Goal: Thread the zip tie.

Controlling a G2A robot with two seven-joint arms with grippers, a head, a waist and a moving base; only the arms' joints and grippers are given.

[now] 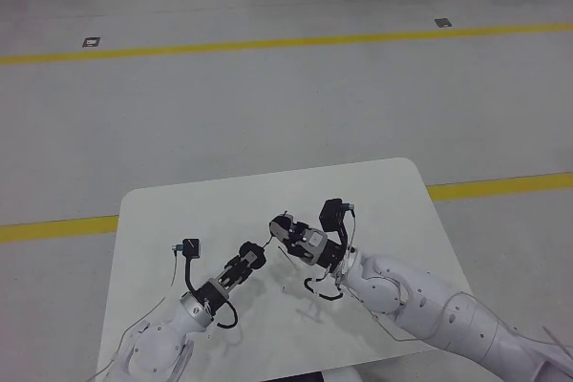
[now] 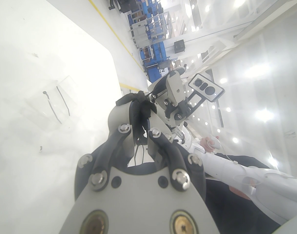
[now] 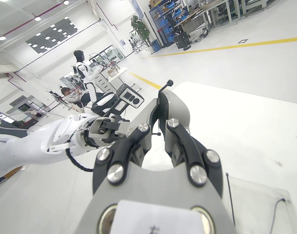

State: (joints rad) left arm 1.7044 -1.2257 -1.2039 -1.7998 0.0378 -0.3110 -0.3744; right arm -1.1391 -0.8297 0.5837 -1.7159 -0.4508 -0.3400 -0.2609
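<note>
My right gripper (image 3: 160,98) is shut on a black zip tie (image 3: 169,83). The tie's square head sticks out past the fingertips, and its strap runs back between the pads. In the top view the right gripper (image 1: 279,227) hangs over the table's middle, tip to tip with my left gripper (image 1: 257,251). The left gripper (image 2: 138,113) is pressed shut, with a thin black strap trailing back between its fingers. Just beyond it the right gripper (image 2: 174,98) faces it closely.
A clear plastic tray (image 2: 63,83) lies on the white table (image 1: 172,229) with spare black zip ties (image 2: 63,97) in it. In the right wrist view the tray (image 3: 272,191) sits beside my arm. The table's rounded far corner (image 1: 411,172) is near.
</note>
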